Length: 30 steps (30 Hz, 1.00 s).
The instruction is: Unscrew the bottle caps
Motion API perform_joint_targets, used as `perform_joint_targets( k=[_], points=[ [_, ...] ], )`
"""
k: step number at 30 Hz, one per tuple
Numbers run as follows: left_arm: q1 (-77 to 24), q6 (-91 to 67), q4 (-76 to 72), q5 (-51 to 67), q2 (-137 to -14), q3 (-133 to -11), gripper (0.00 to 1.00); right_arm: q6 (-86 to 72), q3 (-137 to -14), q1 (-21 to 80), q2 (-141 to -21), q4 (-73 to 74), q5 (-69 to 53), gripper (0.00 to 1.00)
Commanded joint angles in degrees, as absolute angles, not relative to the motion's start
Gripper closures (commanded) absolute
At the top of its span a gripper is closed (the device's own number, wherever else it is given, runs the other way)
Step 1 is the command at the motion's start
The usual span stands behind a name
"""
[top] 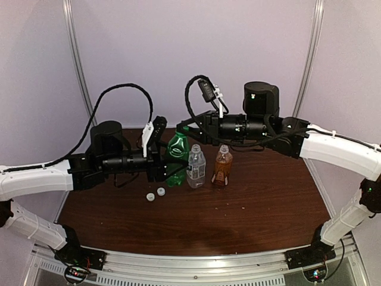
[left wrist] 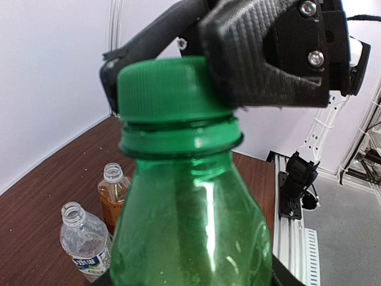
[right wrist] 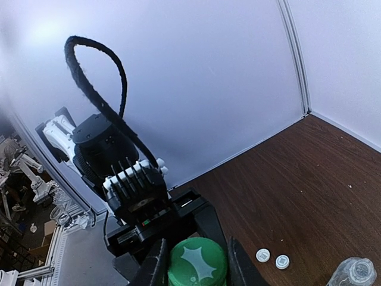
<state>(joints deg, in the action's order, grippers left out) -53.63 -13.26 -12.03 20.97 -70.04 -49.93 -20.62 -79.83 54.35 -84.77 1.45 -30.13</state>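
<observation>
The green bottle (top: 177, 152) is held upright above the table's middle, with my left gripper (top: 164, 165) shut on its body; the bottle fills the left wrist view (left wrist: 190, 226). Its green cap (left wrist: 164, 89) sits on the neck. My right gripper (right wrist: 196, 265) comes from the side and is shut on that green cap (right wrist: 197, 261), one finger (right wrist: 156, 268) on each side. The clear bottle (top: 196, 167) and the amber bottle (top: 222, 167) stand just right of it, both with open necks. Two white bottle caps (top: 150, 196) (top: 161, 191) lie on the table in front of the left gripper.
The dark wooden table (top: 262, 202) is bounded by pale walls at the back and sides. A metal rail (top: 196, 265) runs along the near edge. The two arms meet over the bottles at the table's centre.
</observation>
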Motion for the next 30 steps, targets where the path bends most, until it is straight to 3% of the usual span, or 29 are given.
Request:
perform_joint_targets(
  k=[1, 5, 13, 17, 20, 22, 30],
  points=[
    [-53.96, -11.51, -15.96, 23.94, -68.02, -49.92, 0.86, -18.67, -80.51, 54.74, -84.72, 0.24, -31.55, 1.00],
    [-53.96, -10.83, -17.60, 30.58, -66.87, -48.71, 0.87, -14.79, -80.49, 54.37, -84.71, 0.18, -38.11, 1.00],
    [-53.96, -18.36, -31.23, 60.00, -66.94, -45.73, 0.88, 0.12, -81.72, 54.27, -85.45, 3.32, -65.04, 1.00],
    [-53.94, -22.39, -36.55, 63.37, -66.13, -43.94, 0.88, 3.28, -83.58, 54.14, -87.15, 6.31, -72.65, 1.00],
    [-53.96, -21.62, -35.05, 62.74, -65.31, -44.09, 0.88, 3.76, -84.53, 53.93, -87.50, 8.01, -71.67, 0.96],
    [-53.94, -19.35, -31.19, 60.64, -64.75, -44.85, 0.89, 2.80, -84.44, 53.80, -86.98, 8.21, -68.47, 0.89],
    [-53.96, -11.31, -16.16, 45.13, -64.40, -48.17, 0.89, -10.68, -82.74, 53.77, -82.36, 4.69, -50.18, 0.23]
  ],
)
